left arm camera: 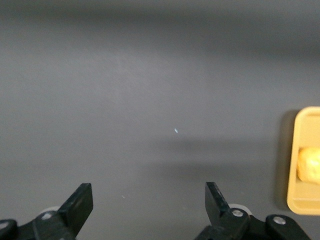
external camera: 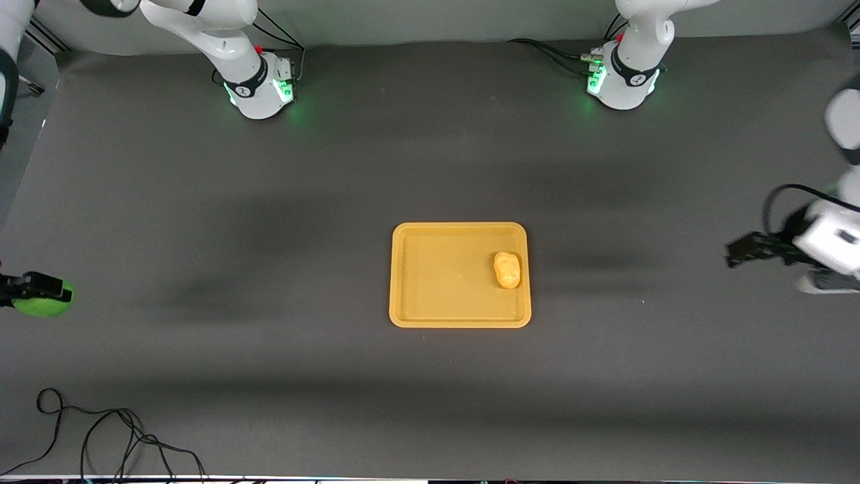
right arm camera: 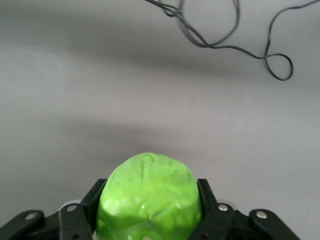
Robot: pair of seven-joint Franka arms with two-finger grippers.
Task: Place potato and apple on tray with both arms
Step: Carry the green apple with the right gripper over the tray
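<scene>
I have the round, bright green apple (right arm camera: 147, 197) pinched between the right gripper (external camera: 33, 288) fingers at the table edge at the right arm's end, so I would carry it level and release low over the bare half of the flat yellow-orange plastic tray (external camera: 430, 316) with rounded corners at mid-table. The lumpy yellow potato (external camera: 507, 269) already lies in the tray's end toward the left arm, whose left gripper (left arm camera: 150, 212) hangs spread wide and empty over the dark mat (external camera: 430, 168) near that arm's edge.

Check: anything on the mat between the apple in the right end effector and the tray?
Nothing visible. The right end effector holds the apple at the right arm's end; bare mat runs to the tray. The potato sits at the tray's left-arm end.
</scene>
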